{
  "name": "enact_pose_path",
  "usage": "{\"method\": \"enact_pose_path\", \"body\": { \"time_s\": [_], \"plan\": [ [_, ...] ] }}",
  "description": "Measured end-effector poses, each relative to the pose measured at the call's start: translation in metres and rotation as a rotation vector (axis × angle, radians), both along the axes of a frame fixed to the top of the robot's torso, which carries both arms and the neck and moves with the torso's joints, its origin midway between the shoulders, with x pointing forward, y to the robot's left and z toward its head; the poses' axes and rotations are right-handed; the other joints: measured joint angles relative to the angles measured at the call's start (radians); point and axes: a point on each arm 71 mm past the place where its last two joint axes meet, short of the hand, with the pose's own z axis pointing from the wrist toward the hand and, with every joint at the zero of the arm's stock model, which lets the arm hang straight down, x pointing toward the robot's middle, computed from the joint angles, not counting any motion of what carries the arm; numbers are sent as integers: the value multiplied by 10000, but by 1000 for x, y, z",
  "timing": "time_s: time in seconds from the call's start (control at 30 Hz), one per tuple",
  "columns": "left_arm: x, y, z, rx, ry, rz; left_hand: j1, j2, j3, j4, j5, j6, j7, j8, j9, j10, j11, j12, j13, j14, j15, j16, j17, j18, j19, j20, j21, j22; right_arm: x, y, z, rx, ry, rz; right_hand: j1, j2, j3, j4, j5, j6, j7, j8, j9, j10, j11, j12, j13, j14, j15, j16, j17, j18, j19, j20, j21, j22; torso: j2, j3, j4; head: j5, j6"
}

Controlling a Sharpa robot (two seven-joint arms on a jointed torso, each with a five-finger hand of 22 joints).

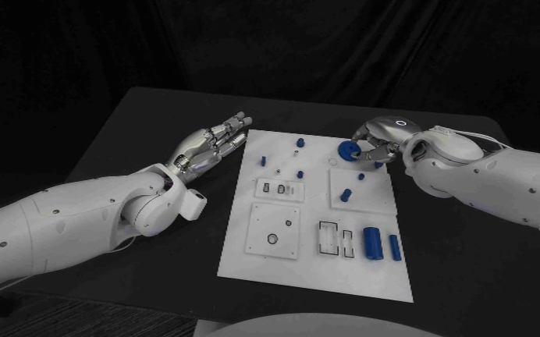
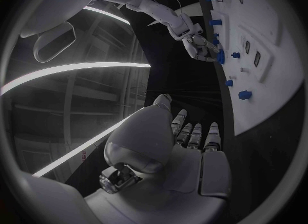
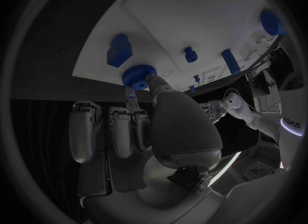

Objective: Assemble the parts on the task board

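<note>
A blue knurled wheel (image 1: 350, 150) is pinched by the right hand (image 1: 377, 143) at the task board (image 1: 287, 263)'s one o'clock edge; seating it seems next. The left hand (image 1: 211, 147) hovers outstretched, empty.

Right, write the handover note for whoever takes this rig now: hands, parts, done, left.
Left robot hand: open, holding nothing, fingers stretched out beside the board's left edge.
Right robot hand: pinching a blue wheel at the board's far right edge; whether the wheel is seated cannot be told.
Board: small blue pegs stand at the far end, two blue pieces lie on the right middle plate, two blue blocks lie at the near right.
Done: not clear.
Left: place the wheel, then fit the loose pieces; the slots near the blocks look unfilled.
</note>
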Motion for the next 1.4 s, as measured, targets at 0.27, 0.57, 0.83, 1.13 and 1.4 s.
{"method": "enact_pose_path", "body": {
  "time_s": [0.27,0.57,0.83,1.13,1.4],
  "plan": [
    [0,1,0,11,12,10,0,0,5,-4,0,-24,14,0,0,0,0,0,-2,0,0,0,2,0,0,0,0,1,-10,3,1,167,45,231,-105,-110,75,52,242,1,1,391,0,0,1,0,0,-5,-4,0,0,2,0,0,69,-1,-6,-6,0,35,2],
    [0,1,0,22,34,0,0,0,28,-28,0,-40,30,0,0,0,71,0,0,0,-1,0,4,0,-36,35,0,1,-18,16,13,419,-83,650,-149,-144,127,104,318,1,1,407,0,1,2,0,0,-5,-4,0,0,3,0,0,69,-2,-12,-13,0,71,39],
    [0,0,-1,28,68,-23,0,0,56,-55,0,-4,65,40,0,0,71,0,1,0,-1,0,6,0,-36,35,0,2,-20,34,17,561,-98,1040,-308,-142,197,175,305,69,3,287,1,-3,75,0,-1,-6,-3,0,-1,4,0,1,69,-3,-7,-13,-3,81,48],
    [0,0,-1,41,119,-50,0,0,55,-55,0,-4,65,40,0,0,71,0,3,0,-1,0,1,-1,-36,35,0,2,-16,60,16,617,-87,1450,-334,-168,235,215,227,169,11,179,2,2,80,0,-1,-6,-2,0,-1,5,0,1,69,-5,5,2,11,55,73],
    [0,-2,-1,33,157,-111,0,0,83,-83,0,-5,65,40,-1,35,104,0,5,0,-1,0,-2,0,-36,34,0,2,-6,80,15,566,-160,1642,-360,-195,234,215,151,244,16,141,4,7,108,0,-1,28,33,0,-1,6,-1,1,69,-5,12,-2,18,60,89]
  ]
}}
